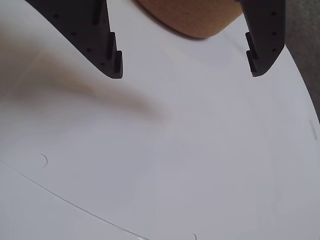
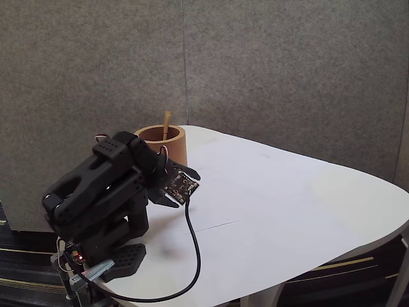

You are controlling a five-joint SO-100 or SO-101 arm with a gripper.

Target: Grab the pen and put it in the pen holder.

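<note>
The terracotta-brown pen holder [image 2: 172, 147] stands at the table's far left edge in the fixed view. The tan pen [image 2: 167, 119] leans inside it, with its top end poking above the rim. My gripper [image 2: 177, 187] hangs just in front of the cup with the arm folded back, and it holds nothing. In the wrist view the two dark fingers [image 1: 112, 60] are spread wide, so the gripper [image 1: 185, 71] is open. The pen holder's lower wall [image 1: 192, 17] sits between and beyond them at the top edge.
The white rounded table [image 2: 287, 192] stretches bare to the right. A black cable [image 2: 195, 256] loops from the wrist down to the arm's base [image 2: 121, 262]. A grey felt wall [image 2: 287, 77] stands behind. A blurred tan smear [image 1: 100, 95] lies on the table surface [image 1: 200, 160].
</note>
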